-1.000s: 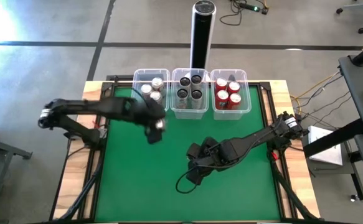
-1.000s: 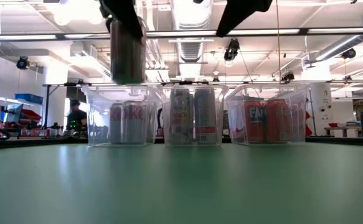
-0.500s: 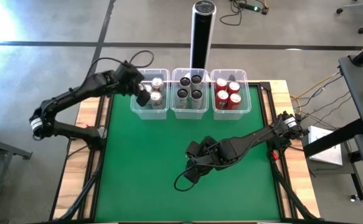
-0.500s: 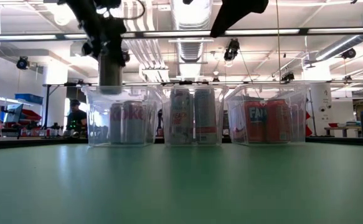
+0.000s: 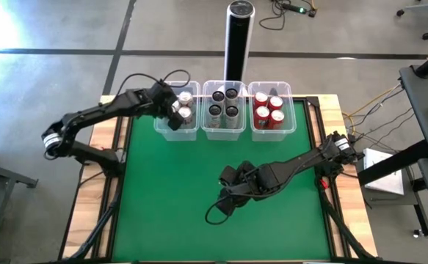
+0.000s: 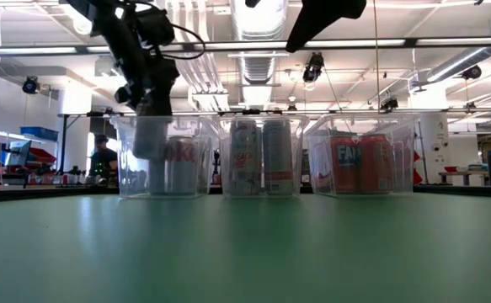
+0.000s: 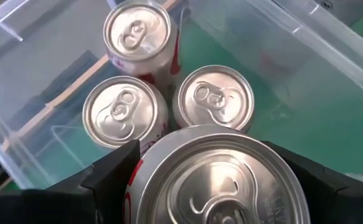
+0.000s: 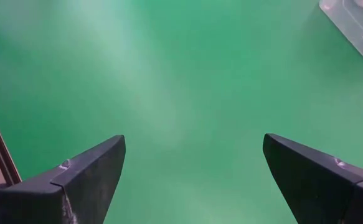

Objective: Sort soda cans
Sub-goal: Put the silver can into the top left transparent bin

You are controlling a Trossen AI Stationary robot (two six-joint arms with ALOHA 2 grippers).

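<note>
Three clear bins stand in a row at the table's far edge. The left bin [image 5: 164, 123] holds three silver-white soda cans [image 7: 126, 112], the middle bin [image 5: 224, 130] dark cans [image 5: 224, 103], and the right bin [image 5: 271, 130] red cans [image 5: 269, 107]. My left gripper [image 5: 173, 117] is over the left bin's near part, shut on another silver-white can [image 7: 221, 180]. That can [image 6: 148, 136] sits partly below the bin's rim. My right gripper [image 8: 193, 174] is open over the bare green mat [image 5: 199, 191] near the table's middle. My left gripper pinches the silver-white can between its two fingers [image 7: 109, 177], one on each side of the can's wall just below its top rim [image 7: 145, 186]. The fingers come from above, pointing down. The can is upright, hanging inside the left bin clear of its floor.
A tall black-and-silver post [image 5: 238, 37] stands just behind the middle bin. The green mat in front of the bins is bare apart from my right arm [image 5: 294, 167], which reaches across it from the right.
My left gripper has carried the silver-white can from over the mat toward the table's far edge to the left bin. It then went down, so the can is now partly inside the bin beside the three others. It has stayed shut and the can upright.
</note>
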